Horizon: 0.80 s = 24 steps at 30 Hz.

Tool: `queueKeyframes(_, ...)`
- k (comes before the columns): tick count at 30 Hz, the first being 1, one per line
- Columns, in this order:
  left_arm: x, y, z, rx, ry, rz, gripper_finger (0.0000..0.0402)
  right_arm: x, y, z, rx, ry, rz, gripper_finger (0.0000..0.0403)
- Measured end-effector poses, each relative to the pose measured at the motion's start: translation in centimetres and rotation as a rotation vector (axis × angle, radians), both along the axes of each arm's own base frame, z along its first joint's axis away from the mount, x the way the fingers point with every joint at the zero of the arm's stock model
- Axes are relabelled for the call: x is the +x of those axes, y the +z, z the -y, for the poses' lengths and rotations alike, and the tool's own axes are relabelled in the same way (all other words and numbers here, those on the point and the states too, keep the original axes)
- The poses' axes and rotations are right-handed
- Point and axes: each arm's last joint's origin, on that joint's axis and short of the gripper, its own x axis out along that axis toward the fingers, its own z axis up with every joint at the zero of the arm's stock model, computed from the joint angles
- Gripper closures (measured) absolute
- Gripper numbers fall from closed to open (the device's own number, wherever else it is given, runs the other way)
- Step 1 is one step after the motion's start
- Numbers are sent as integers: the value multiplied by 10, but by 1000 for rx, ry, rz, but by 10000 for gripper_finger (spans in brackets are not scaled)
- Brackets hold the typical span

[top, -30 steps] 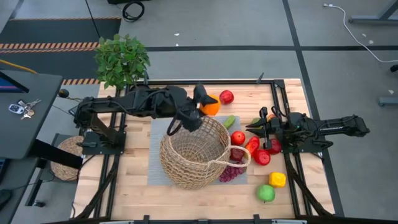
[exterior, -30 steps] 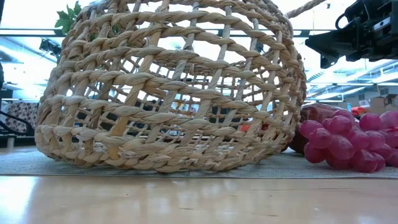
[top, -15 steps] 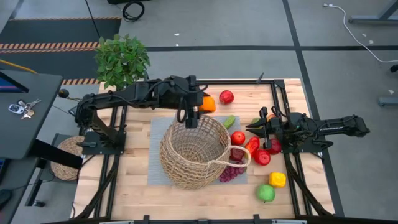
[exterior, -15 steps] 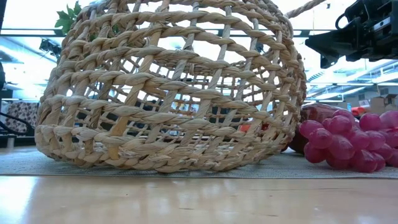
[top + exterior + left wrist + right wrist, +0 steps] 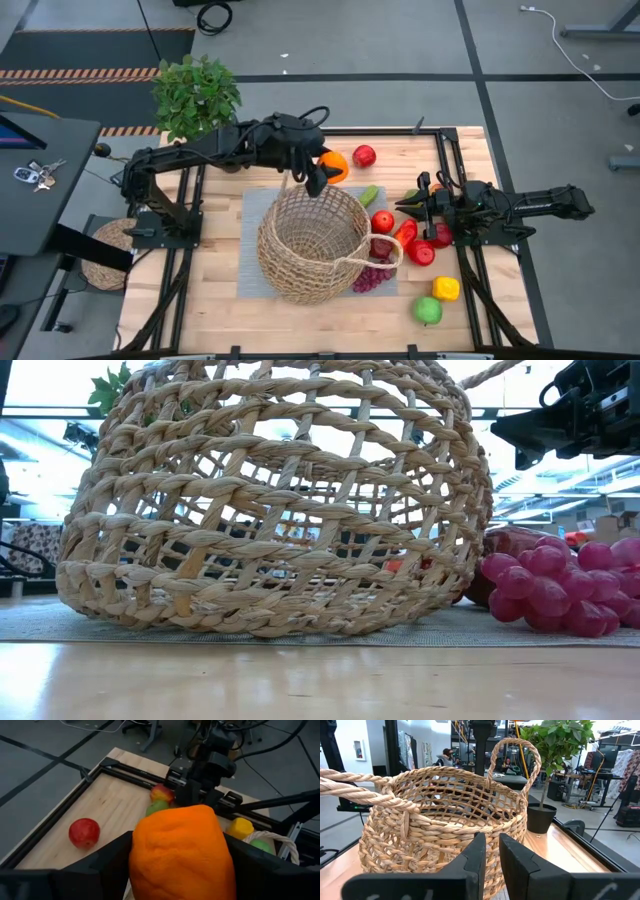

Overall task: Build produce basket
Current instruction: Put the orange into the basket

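My left gripper (image 5: 318, 176), pinching the orange (image 5: 182, 852), is still just beyond the basket's far rim, so nothing is dropped in yet.

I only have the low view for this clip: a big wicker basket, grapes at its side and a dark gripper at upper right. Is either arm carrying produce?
Observer: Yes. The left gripper is shut on the orange, just beyond the basket's far rim in the high view.
Operator: So the gripper I see is the right one?
Observer: Yes. The right gripper hangs over the red produce beside the basket, shut and holding nothing.
Operator: Anything in the basket yet?
Observer: From above, no produce shows inside it; a yellow piece and a green piece lie on the table past the grapes.
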Motion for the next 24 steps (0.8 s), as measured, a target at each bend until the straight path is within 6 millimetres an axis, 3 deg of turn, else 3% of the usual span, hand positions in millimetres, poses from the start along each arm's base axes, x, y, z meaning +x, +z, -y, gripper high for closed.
queueKeyframes(9,1,0,8,-7,-22,1,132,0,0,0,0,0,0,341)
queueKeyframes(14,10,-11,30,75,-201,-57,134,0,0,0,0,0,0,341)
queueKeyframes(19,25,-28,50,312,-381,-131,134,0,0,0,0,0,0,341)
queueKeyframes(24,42,-50,62,721,-489,-285,134,1,1,0,0,0,6,341)
